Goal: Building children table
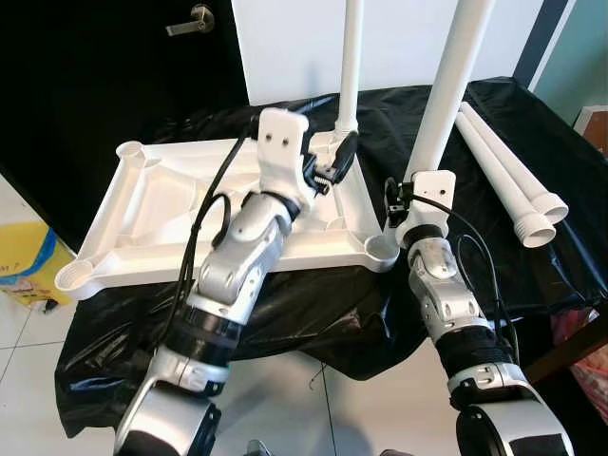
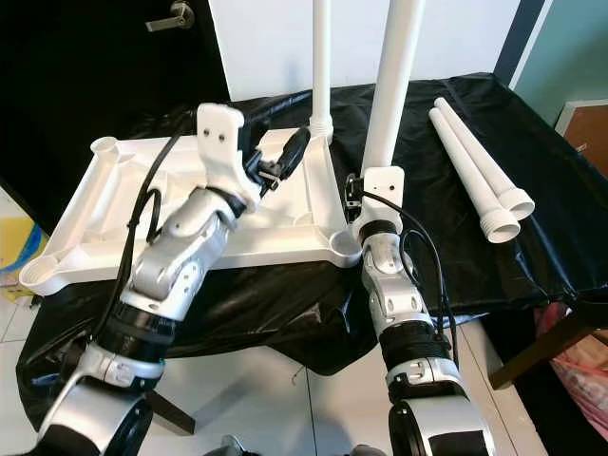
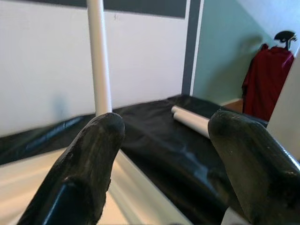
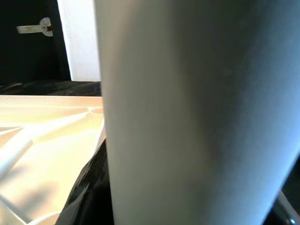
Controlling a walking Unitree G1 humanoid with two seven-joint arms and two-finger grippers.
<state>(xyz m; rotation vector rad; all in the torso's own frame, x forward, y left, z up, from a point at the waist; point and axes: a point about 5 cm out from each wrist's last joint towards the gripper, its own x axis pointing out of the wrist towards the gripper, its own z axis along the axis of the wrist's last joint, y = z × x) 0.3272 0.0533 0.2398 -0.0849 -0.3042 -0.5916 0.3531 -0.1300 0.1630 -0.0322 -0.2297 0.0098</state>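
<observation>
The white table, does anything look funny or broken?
Nothing looks broken. The tabletop lies upside down on the black sheet, as needed for fitting legs. One leg stands in its far corner, the right gripper holds another upright, and two spare legs lie aside.

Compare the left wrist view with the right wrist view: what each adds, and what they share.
Left wrist view adds: the left gripper, fingers apart, a standing table leg beyond them, two loose legs lying on the cover, and a red garment hanging by the teal wall. Right wrist view adds: a second white leg very close to the camera, at the right gripper, plus a door handle on a dark door. Shared: the white upturned tabletop and the black cover under it.
</observation>
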